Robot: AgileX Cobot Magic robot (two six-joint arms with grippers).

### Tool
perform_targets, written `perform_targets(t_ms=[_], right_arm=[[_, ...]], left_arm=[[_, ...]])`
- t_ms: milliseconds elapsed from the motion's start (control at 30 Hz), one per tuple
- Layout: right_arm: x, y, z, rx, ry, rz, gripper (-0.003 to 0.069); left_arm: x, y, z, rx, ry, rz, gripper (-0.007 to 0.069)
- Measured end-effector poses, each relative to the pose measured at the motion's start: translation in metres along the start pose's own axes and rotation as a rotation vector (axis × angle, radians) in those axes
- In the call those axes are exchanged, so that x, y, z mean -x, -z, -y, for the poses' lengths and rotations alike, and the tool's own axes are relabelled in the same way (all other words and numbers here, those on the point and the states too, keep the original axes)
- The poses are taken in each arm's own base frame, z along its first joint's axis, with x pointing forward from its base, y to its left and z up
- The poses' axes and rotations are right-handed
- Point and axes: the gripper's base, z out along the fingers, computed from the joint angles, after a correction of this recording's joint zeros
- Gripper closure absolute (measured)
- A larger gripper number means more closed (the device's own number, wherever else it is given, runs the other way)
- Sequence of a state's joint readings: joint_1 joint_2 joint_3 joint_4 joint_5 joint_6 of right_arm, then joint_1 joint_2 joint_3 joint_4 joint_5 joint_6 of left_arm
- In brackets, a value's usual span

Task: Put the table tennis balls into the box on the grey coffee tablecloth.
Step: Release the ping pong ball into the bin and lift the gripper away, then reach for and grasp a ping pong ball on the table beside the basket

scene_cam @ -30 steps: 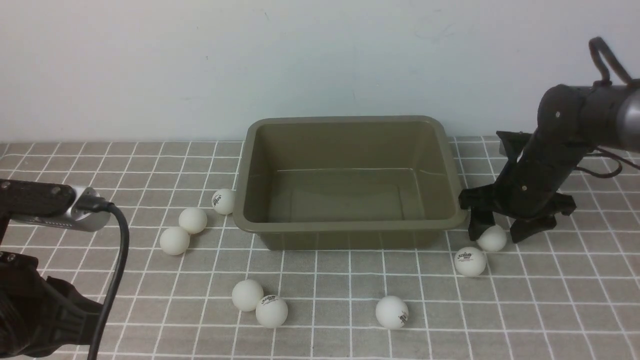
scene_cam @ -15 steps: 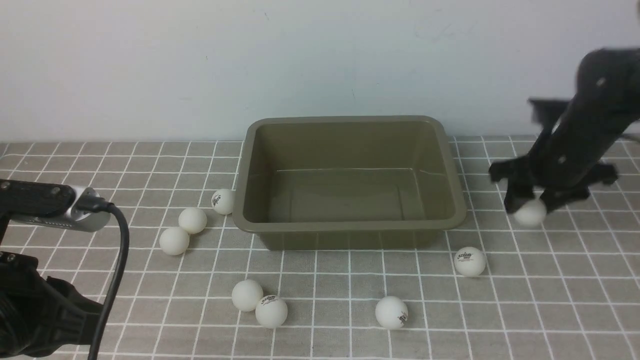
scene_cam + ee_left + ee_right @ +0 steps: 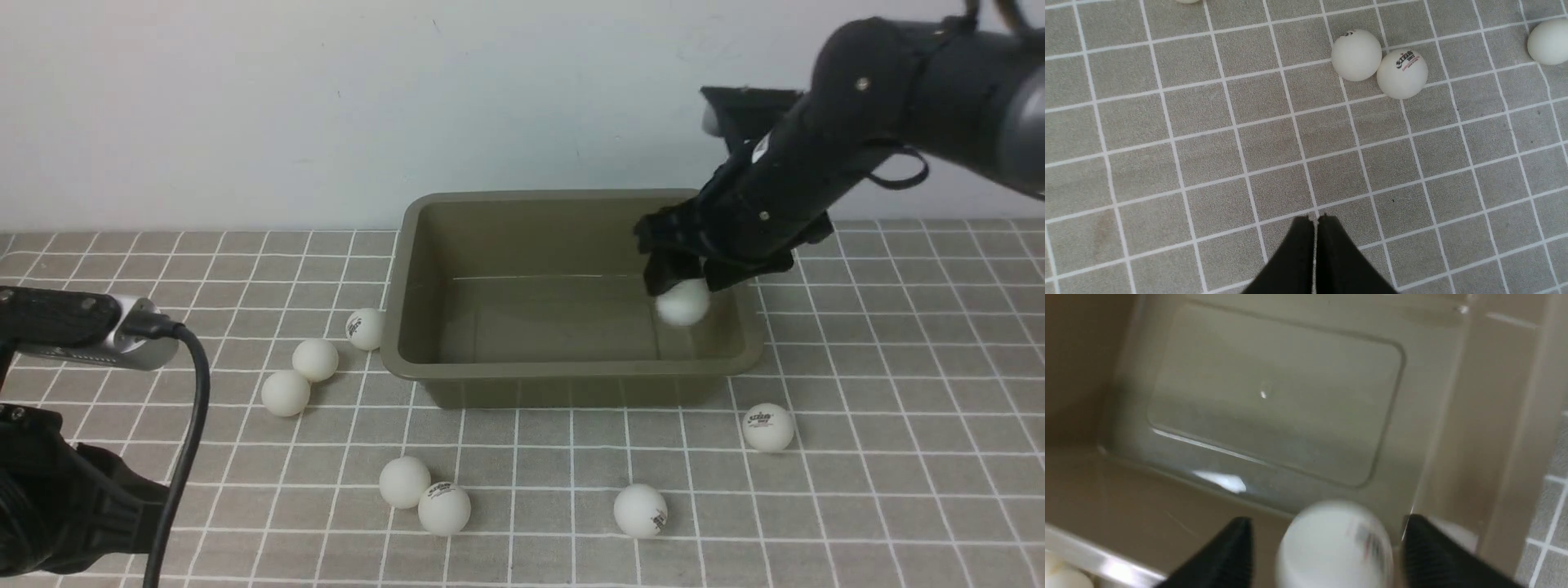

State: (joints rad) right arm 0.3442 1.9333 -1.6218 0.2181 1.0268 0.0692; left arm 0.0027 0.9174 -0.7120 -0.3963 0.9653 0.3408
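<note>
**Ball loose over the box, right end**

Near left corner of the grey tablecloth (image 3: 898, 490): my left arm (image 3: 65, 506) sits low. My left gripper (image 3: 1314, 218) is clenched, its fingers meeting with nothing between them, above bare cloth.

Near edge, left of centre: logo ball (image 3: 444, 508) touching a plain ball (image 3: 404, 482). Right of them, apart, is the lone ball (image 3: 640, 510), with a small dark print low on its side.

Further in, right side: the stamped ball (image 3: 767, 427) lies near the box's near right corner, not touching it.

Left side, same depth and beyond: outer ball (image 3: 285, 393) and middle ball (image 3: 315, 359) lie close together. The wall ball (image 3: 365, 329) is just beside the box's left wall; I cannot tell whether they touch.

The box (image 3: 571, 371), olive-green, stands upright at the middle of the cloth, reaching toward its far edge.

Over the box's right end is my right gripper (image 3: 687, 280), released. In the wrist view its fingers (image 3: 1229, 555) stand spread, with a gap on each side of the dropped ball (image 3: 682, 304). That ball is blurred, just under my fingertips and inside the line of the box walls. I cannot tell whether it is touching the box floor.
</note>
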Motion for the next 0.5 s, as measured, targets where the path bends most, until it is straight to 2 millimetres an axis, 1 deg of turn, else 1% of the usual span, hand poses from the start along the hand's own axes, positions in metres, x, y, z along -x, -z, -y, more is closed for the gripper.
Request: perform_targets(t_ms=[67, 100, 133, 167, 200, 233, 267, 300, 367, 400, 467, 500], right_arm=[[0.002, 0.005, 0.001, -0.029, 0.025, -0.041, 0.008], [0.002, 0.009, 0.001, -0.045, 0.038, -0.05, 0.0067], [0.003, 0.015, 0.002, -0.061, 0.052, -0.052, 0.0062], [0.003, 0.023, 0.003, -0.086, 0.071, -0.055, 0.0069], [0.003, 0.026, 0.003, -0.095, 0.084, -0.054, 0.0082], [0.001, 0.045, 0.006, -0.147, 0.128, -0.045, 0.0164], [-0.002, 0.055, 0.008, -0.169, 0.141, -0.032, 0.0234], [-0.003, 0.054, 0.009, -0.17, 0.139, -0.036, 0.025], [-0.015, 0.075, 0.016, -0.2, 0.139, -0.019, 0.0429], [-0.029, 0.092, 0.023, -0.213, 0.123, -0.011, 0.0547], [-0.041, 0.102, 0.033, -0.225, 0.094, -0.014, 0.0606], [-0.052, 0.109, 0.041, -0.232, 0.071, -0.016, 0.0634]], left_arm=[[0.0, 0.0, 0.001, -0.01, 0.007, 0.004, 0.0629], [0.001, 0.0, 0.001, -0.014, 0.01, 0.003, 0.0629], [0.001, -0.001, 0.001, -0.019, 0.015, 0.002, 0.0629], [0.002, -0.002, 0.001, -0.022, 0.018, -0.005, 0.0629], [0.004, -0.003, 0.001, -0.025, 0.021, -0.013, 0.0629], [0.008, -0.006, 0.0, -0.035, 0.027, -0.036, 0.0629], [0.012, -0.011, -0.002, -0.042, 0.036, -0.063, 0.0629], [0.014, -0.011, -0.002, -0.046, 0.038, -0.067, 0.0629], [0.024, -0.017, -0.003, -0.062, 0.043, -0.099, 0.0629], [0.034, -0.025, -0.003, -0.073, 0.027, -0.126, 0.0629], [0.042, -0.035, 0.001, -0.089, 0.009, -0.155, 0.0629], [0.046, -0.042, 0.005, -0.103, -0.011, -0.178, 0.0629]])
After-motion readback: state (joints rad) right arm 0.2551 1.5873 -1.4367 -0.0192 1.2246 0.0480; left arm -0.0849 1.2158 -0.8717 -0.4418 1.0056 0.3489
